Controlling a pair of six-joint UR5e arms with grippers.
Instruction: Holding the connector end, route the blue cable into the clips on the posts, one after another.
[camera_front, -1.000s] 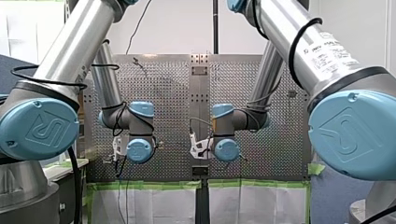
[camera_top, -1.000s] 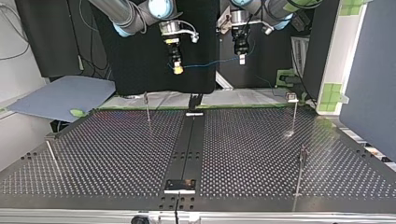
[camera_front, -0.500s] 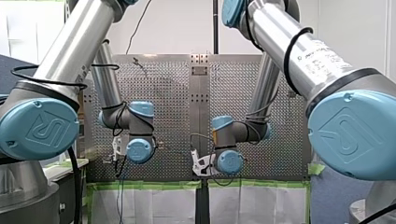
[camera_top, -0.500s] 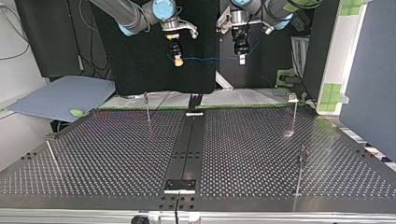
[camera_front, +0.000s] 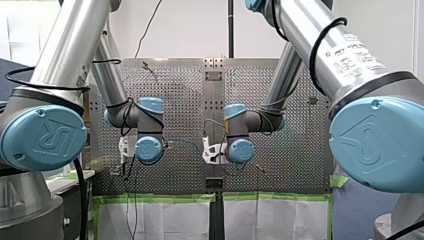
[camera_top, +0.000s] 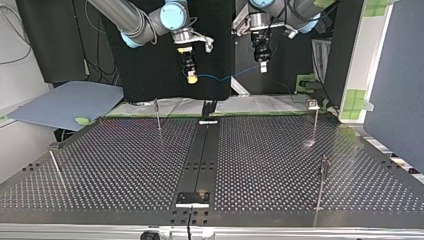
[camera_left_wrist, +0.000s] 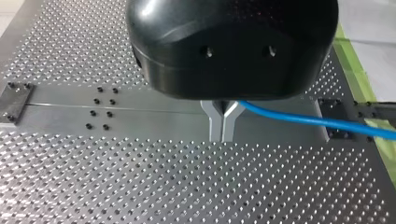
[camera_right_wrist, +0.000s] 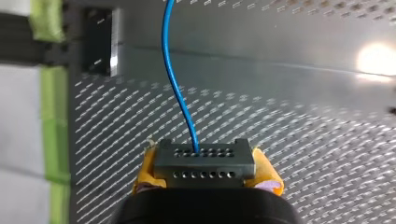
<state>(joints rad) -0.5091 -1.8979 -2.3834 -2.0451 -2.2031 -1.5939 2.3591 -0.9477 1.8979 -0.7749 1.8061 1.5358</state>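
The blue cable (camera_top: 226, 78) hangs in the air as a short, slightly sagging span between the two grippers. In the top view it sits above the far edge of the perforated table (camera_top: 115, 165) and touches none of the posts.

My right gripper (camera_right_wrist: 204, 173) comes in at the top view's left. Its yellow pads (camera_right_wrist: 266, 176) are closed on the grey connector (camera_right_wrist: 204, 162), and the cable leaves the connector's face and runs on ahead of it. My left gripper (camera_left_wrist: 223, 128), at the top view's right, has its metal fingers (camera_left_wrist: 215, 122) pinched together on the cable itself, which leads off to one side of them.

In the top view the far left post (camera_top: 157, 114) stands below and a little left of the connector. The far right post (camera_top: 316, 124), with a clip (camera_top: 313, 104) on top, stands right of my left gripper. The near right post (camera_top: 322, 182) is well apart from both, towards the near edge.

I judge the step in hand to be carrying the cable into position, since no clip holds it yet. The next move calls for lowering both grippers together and drawing the span straight so it crosses a clip's mouth squarely. The cable then has to be pressed in without either grip loosening. I cannot tell from these views which post is meant to come first.
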